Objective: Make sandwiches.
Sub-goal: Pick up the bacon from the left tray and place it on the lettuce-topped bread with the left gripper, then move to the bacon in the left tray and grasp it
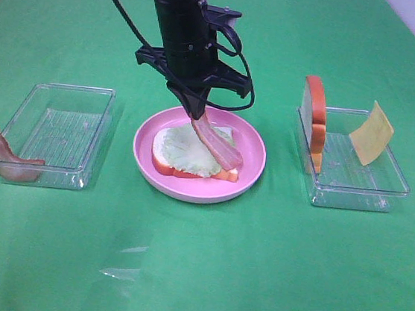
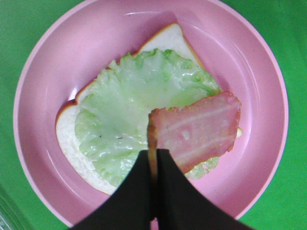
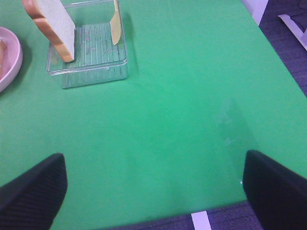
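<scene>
Centre of the exterior high frame: the left gripper (image 1: 195,112) is clamped on the upper end of one bacon strip (image 1: 222,148), jaws pinched together with the strip's edge between them. The strip is reddish-brown with paler streaks and hangs slanted down toward the right, its lower end over the lettuce leaf (image 1: 182,147) and toward the plate's right side; I can't tell if it's touching yet. The lettuce is pale green and crinkled, lying flat on a white bread slice (image 1: 163,162) with an orange-brown crust that shows at the near edge. That stack sits in the round pink plate (image 1: 254,177), mid-frame on the green cloth (image 1: 194,274). Left of the frame: a clear tray (image 1: 60,135) with a second bacon strip (image 1: 5,156) at its left-front corner; I can't tell if any of it is inside. Right of the frame: another clear tray (image 1: 358,184), with a bread slice (image 1: 314,117) standing on edge at its left end and a yellow cheese square (image 1: 371,133) leaning tilted at its far right wall. The right gripper (image 3: 153,191) is spread wide with nothing between the fingers (image 3: 33,191), above bare cloth near the table's edge.
</scene>
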You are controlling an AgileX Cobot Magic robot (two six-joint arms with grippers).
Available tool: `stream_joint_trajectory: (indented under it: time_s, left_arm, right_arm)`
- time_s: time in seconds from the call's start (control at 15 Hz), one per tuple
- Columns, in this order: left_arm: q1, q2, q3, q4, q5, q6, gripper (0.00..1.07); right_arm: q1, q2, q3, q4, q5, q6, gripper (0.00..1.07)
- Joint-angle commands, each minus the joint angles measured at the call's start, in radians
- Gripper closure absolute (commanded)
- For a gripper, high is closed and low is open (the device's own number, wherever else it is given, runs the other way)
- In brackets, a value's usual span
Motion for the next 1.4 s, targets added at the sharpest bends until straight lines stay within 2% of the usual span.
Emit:
stream_joint_trajectory:
  time_s: [0.07,0.2,0.33,0.4,0.47,0.53,0.67,0.8,1.0,1.07,1.2,1.27,1.4]
  left_arm:
    - [-0.002,0.002,-0.001,0.006,0.049,-0.007,1.07]
    - [-0.002,0.002,-0.001,0.015,0.054,-0.006,0.95]
    - [-0.002,0.002,-0.001,0.025,0.056,-0.003,0.78]
    - [-0.002,0.002,-0.001,0.031,0.056,-0.008,0.63]
    - [-0.002,0.002,-0.001,0.052,0.091,-0.026,0.18]
    - [-0.002,0.0,-0.001,0.059,0.101,-0.026,0.05]
    - [-0.002,-0.015,-0.001,0.059,0.101,-0.032,0.05]
    - [0.001,-0.059,-0.001,0.067,0.102,0.003,0.05]
    - [0.032,-0.131,0.003,0.056,0.102,0.002,0.05]
    - [0.045,-0.181,0.036,0.053,0.102,0.001,0.06]
    - [0.082,-0.316,0.17,0.055,0.102,0.0,0.06]
    - [0.122,-0.416,0.304,0.057,0.102,-0.003,0.06]
    - [0.201,-0.563,0.476,0.055,0.102,-0.007,0.06]
  right_arm:
    - [0.0,-0.023,0.005,0.0,0.003,-0.001,0.11]
    - [0.0,-0.023,0.005,0.0,0.003,-0.001,0.11]
    - [0.0,-0.023,0.005,0.0,0.003,-0.001,0.11]
    - [0.0,-0.023,0.005,0.0,0.003,-0.001,0.11]
    - [0.0,-0.023,0.005,0.0,0.003,-0.001,0.11]
    - [0.0,-0.023,0.005,0.0,0.003,-0.001,0.11]
    - [0.0,-0.023,0.005,0.0,0.003,-0.001,0.11]
    - [0.0,-0.023,0.005,0.0,0.003,-0.001,0.11]
    - [0.0,-0.023,0.005,0.0,0.003,-0.001,0.11]
    - [0.0,-0.023,0.005,0.0,0.003,-0.001,0.11]
    - [0.0,-0.023,0.005,0.0,0.003,-0.001,0.11]
    - [0.0,-0.023,0.005,0.0,0.003,-0.001,0.11]
    - [0.0,-0.023,0.005,0.0,0.003,-0.001,0.11]
